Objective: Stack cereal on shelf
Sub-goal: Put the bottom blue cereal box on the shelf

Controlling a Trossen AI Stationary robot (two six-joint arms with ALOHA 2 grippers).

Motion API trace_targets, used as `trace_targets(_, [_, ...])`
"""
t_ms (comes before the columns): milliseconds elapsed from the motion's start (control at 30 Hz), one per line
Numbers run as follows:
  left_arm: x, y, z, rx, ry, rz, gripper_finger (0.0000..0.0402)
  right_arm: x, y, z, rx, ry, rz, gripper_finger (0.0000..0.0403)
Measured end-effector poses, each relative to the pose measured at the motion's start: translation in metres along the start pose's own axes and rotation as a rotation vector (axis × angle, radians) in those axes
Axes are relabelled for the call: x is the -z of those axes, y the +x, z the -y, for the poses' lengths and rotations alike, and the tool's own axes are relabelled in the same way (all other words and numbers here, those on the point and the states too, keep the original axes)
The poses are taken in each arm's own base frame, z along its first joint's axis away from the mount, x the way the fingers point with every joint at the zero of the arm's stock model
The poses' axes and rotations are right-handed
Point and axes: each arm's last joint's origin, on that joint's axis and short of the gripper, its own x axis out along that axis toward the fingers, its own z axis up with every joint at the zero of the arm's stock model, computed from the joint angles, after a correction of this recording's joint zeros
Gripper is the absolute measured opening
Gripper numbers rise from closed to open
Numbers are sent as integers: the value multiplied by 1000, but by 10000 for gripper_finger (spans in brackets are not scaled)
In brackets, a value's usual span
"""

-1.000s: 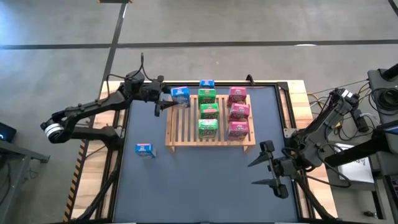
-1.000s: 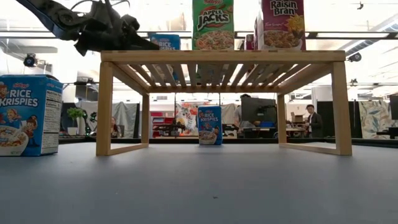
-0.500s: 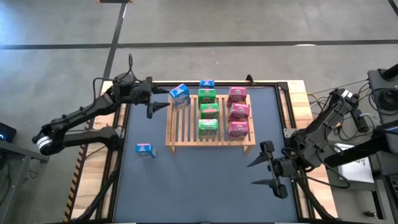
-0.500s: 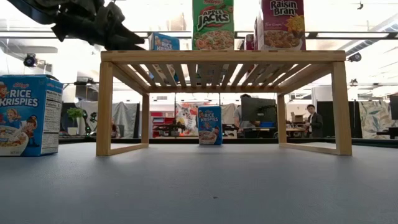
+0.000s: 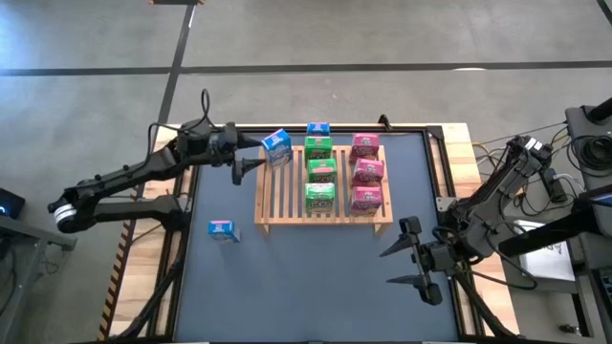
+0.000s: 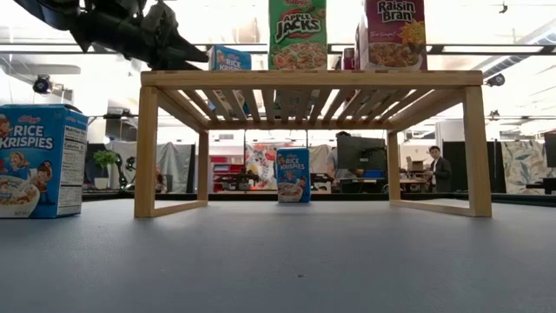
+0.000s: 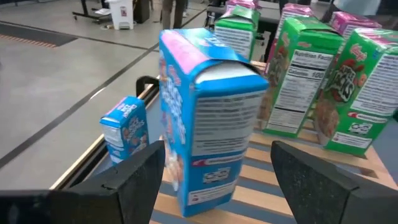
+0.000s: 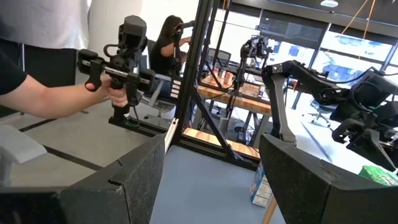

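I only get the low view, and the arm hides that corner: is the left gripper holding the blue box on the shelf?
Observer: No. The left wrist view shows the left gripper open, with its fingers clear of both sides of the blue box.
Operator: Is the box square with the rows?
Observer: No. From above it stands twisted at the far left corner of the shelf.
Operator: And the right arm?
Observer: The right gripper is open over the table's near right part, away from the shelf.
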Motion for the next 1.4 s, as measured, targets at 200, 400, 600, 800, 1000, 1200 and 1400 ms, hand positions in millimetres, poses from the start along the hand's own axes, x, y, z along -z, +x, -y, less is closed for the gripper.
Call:
trace_targets(200, [2,6,10,-90,1,-22,276,1,1,-1,-1,-3,-5,251])
trace_targets(400, [5,16,14,-153,-27,-41,276,3,2,-2,-3,-11,-12,251])
trace_targets(600, [9,27,11,-176,-29,-51,276,3,2,-2,-2,-3,-8,251])
trace_targets(800, [11,30,10,-184,-2,-70,276,3,2,-2,-2,7,-9,251])
trace_targets(1000, [11,30,11,-183,18,-69,275,3,2,-2,-2,0,-10,251])
trace_targets(1200, [10,30,11,-182,25,-66,250,6,2,-3,-4,-7,-16,251])
trace_targets(1400, [10,30,11,-180,63,-62,206,8,2,-3,-4,-2,-19,251])
